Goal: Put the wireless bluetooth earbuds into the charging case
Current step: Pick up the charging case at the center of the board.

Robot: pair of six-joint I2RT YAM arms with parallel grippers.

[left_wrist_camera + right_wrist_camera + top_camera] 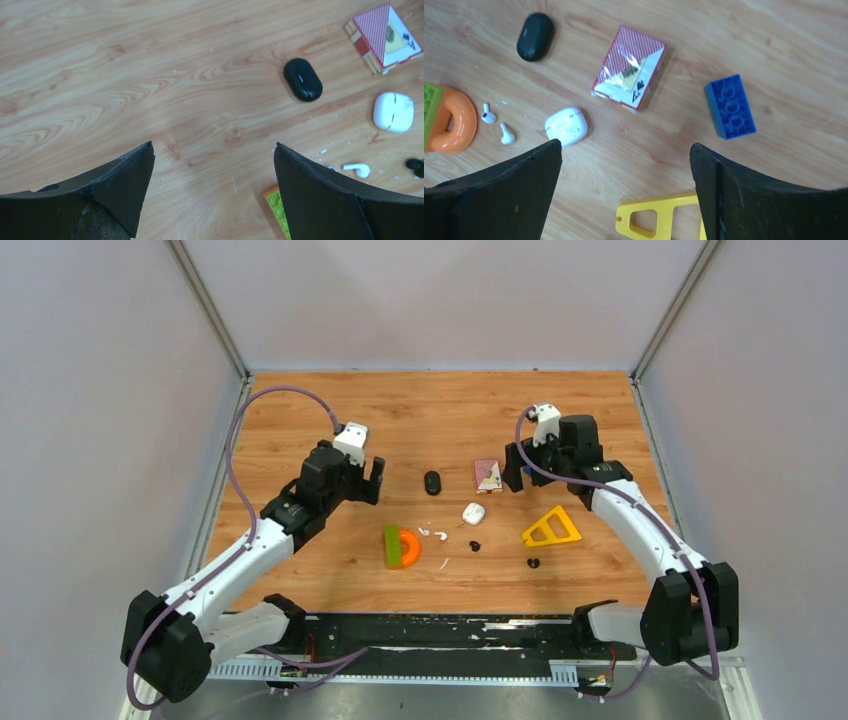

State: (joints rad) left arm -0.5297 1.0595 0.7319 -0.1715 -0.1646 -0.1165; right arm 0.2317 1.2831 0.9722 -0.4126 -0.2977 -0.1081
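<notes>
Both arms stretch forward over the wooden counter (420, 410), left gripper (373, 478) and right gripper (514, 468) hovering with jaws spread wide, nothing in them. Two white stemmed earbuds (440, 536) lie just beside the orange plastic ring (411, 549). Two black knobby earbuds (474, 545) sit loose on the near side of the glossy white oval case (473, 512). Only the right wrist view shows the blue studded brick (730, 106) clearly.

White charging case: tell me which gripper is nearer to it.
Right. The right gripper sits just beyond the white charging case, to its right; the left gripper is farther off on its left.
</notes>
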